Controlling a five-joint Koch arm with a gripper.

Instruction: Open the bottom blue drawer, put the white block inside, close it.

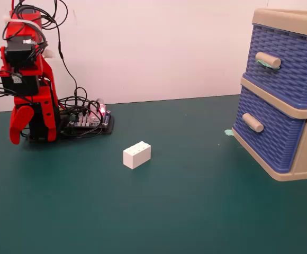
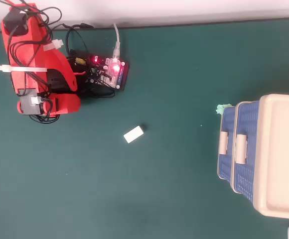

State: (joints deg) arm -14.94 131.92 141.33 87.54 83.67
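A low fixed view faces the wall; the overhead view looks straight down on the same table.

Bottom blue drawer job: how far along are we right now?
Nothing looks done yet. The bottom blue drawer sits shut in the cabinet, and the white block lies alone on the green table. The gripper hangs folded by the arm's base, holding nothing. Opening, loading and closing all remain.
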